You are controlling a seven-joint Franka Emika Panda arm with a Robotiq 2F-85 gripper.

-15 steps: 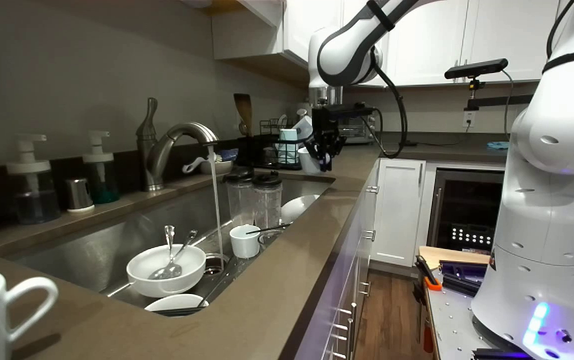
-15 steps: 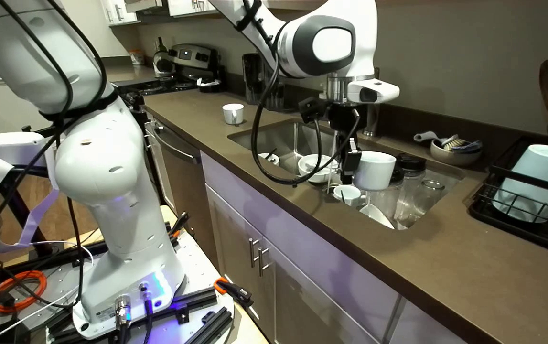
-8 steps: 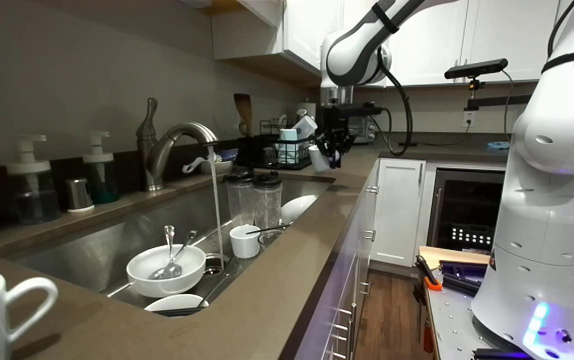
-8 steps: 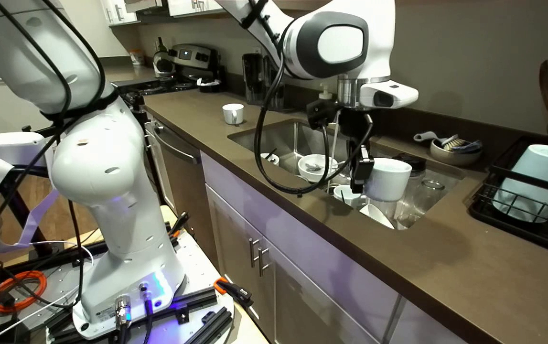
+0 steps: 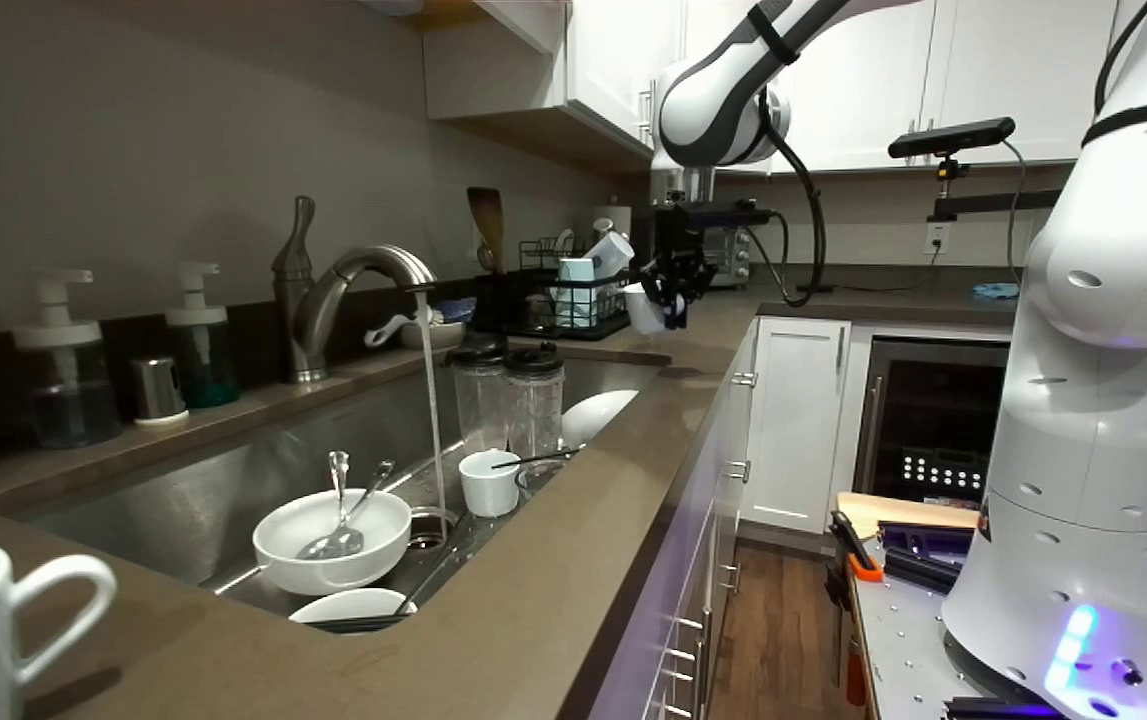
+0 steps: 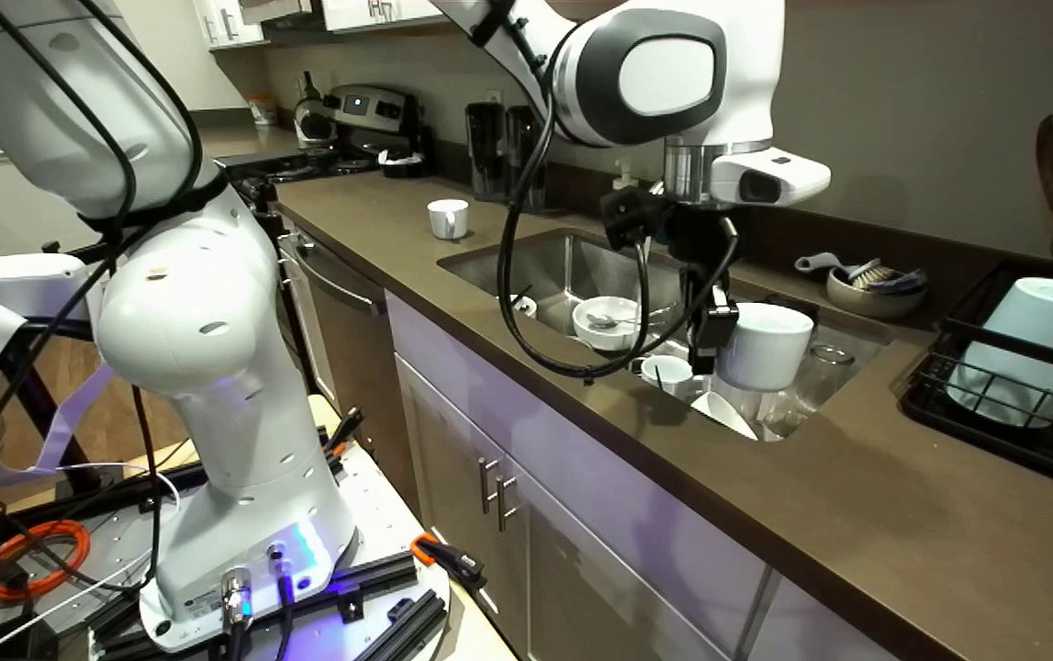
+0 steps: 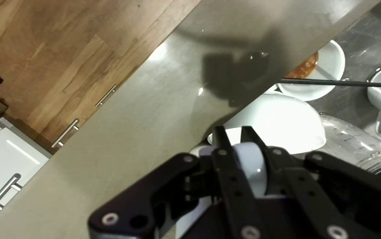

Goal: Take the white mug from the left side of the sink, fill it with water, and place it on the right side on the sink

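Tool [image 7: 233, 134] pinching the white mug [image 6: 767, 347] by its handle, aloft near one end of the sink [image 5: 153, 500]

The brown desk [image 6: 902, 514] surrounds the sink and backs onto a grey wall [image 6: 930, 92]. Take the held mug as the clock's centre. In an exterior view a black dish rack [image 6: 1008, 448] sits at three o'clock, a bowl [image 6: 866, 301] holding a scrub brush [image 6: 873, 274] at two, and a second white mug [image 6: 448, 220] at ten. In an exterior view the gooseneck faucet [image 5: 318, 315] stands at nine, water [image 5: 433, 400] running from its spout; a white wall cabinet [image 5: 623, 60] hangs at twelve and wood floor [image 5: 778, 630] shows at five.

In an exterior view the desk's front edge slants from ten o'clock to four, cabinet doors [image 6: 599, 542] below. A narrow strip of desk lies between the sink and the dish rack, a wider one along the front. The mug is about upright; whether over basin or rim, I cannot tell.
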